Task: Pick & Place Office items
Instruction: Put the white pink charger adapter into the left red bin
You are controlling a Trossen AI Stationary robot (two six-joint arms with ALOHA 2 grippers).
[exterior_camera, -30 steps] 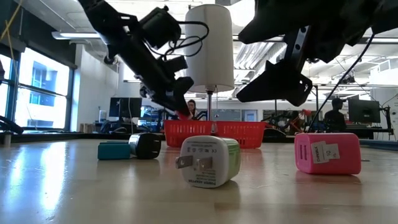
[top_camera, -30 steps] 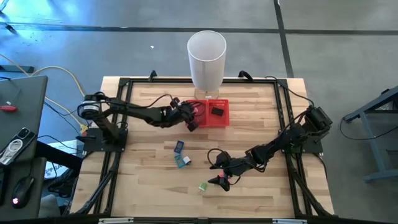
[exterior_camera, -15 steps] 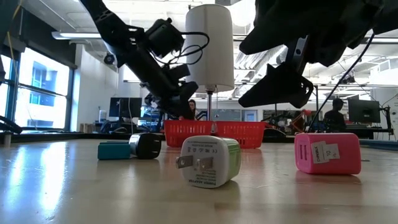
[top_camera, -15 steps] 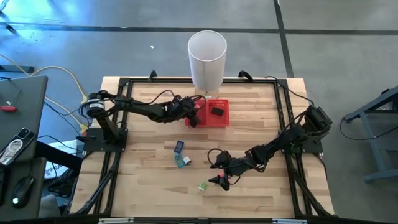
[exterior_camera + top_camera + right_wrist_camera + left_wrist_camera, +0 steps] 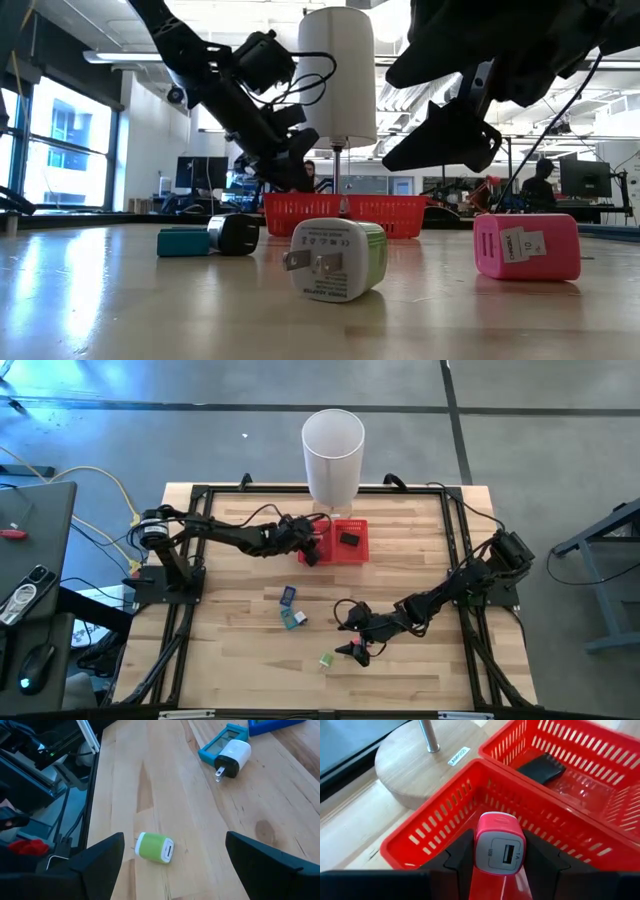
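My left gripper (image 5: pixel 311 550) is shut on a red-and-white USB charger (image 5: pixel 500 845) over the left compartment of the red mesh tray (image 5: pixel 358 555). A dark piece (image 5: pixel 541 767) lies in the tray's other compartment. My right gripper (image 5: pixel 353 651) is open and empty, its fingers hanging above and on either side of a green-white charger (image 5: pixel 155 847) that lies on its side on the table; the charger also shows in the high view (image 5: pixel 326 659). A teal-white piece (image 5: pixel 293 619) and a blue piece (image 5: pixel 288 596) lie mid-table. A pink block (image 5: pixel 527 246) stands on the table in the low view. My left gripper pinches the red charger's two opposite sides (image 5: pixel 481 851) between its two fingers (image 5: pixel 462 857). The face with the USB port looks back at the wrist camera. The fingers slant down from the table's left. The charger is lifted clear, over the tray's left compartment (image 5: pixel 445 820).
The tall white lamp stands on a round wooden base (image 5: pixel 415 760) just behind the tray. A dark plug (image 5: pixel 235 234) lies beside the teal block (image 5: pixel 183 241). Black frame rails (image 5: pixel 185 590) run along the table's edges.
My left gripper has carried the red charger a little toward the table's right, up to the red tray's left compartment, still shut on it.
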